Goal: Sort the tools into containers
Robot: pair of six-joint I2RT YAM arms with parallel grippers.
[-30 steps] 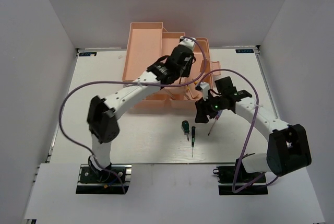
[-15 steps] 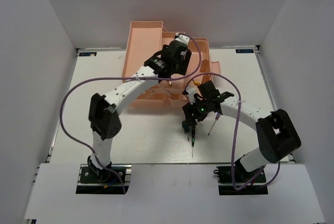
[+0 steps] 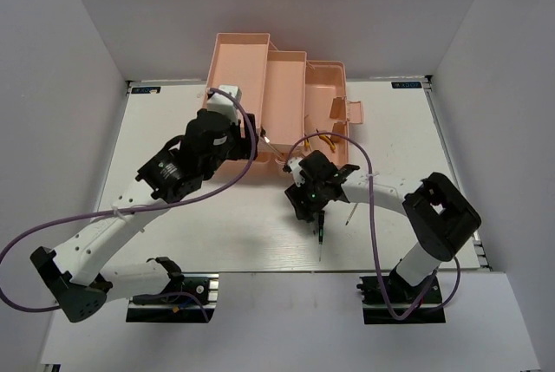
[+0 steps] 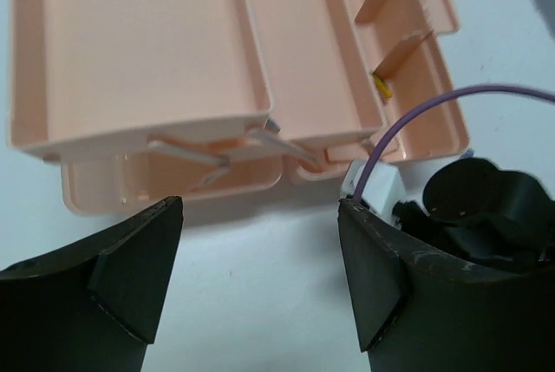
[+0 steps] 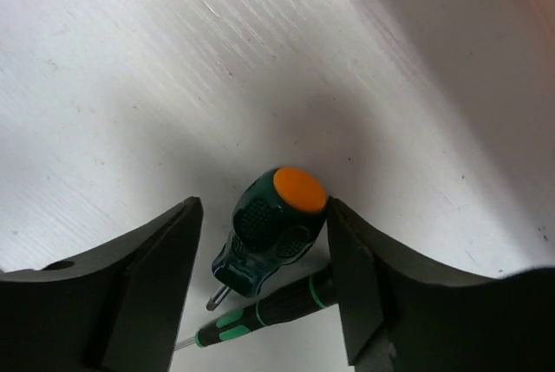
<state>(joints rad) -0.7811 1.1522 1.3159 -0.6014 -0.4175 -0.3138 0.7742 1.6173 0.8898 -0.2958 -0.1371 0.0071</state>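
Now the left tool point(image 4: 260, 216) has backed off the toolbox point(image 4: 147, 51), open and empty. The right tool point(image 5: 264, 207) has dropped, open, astride the stubby screwdriver point(image 5: 276, 220) on the table point(image 5: 130, 60) near the toolbox front. I judge a grasp comes next.

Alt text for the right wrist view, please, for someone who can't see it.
A stubby green screwdriver with an orange end cap lies on the white table between the right arm's open jaws. A thin green-handled screwdriver lies just beside it, toward the frame's lower edge.
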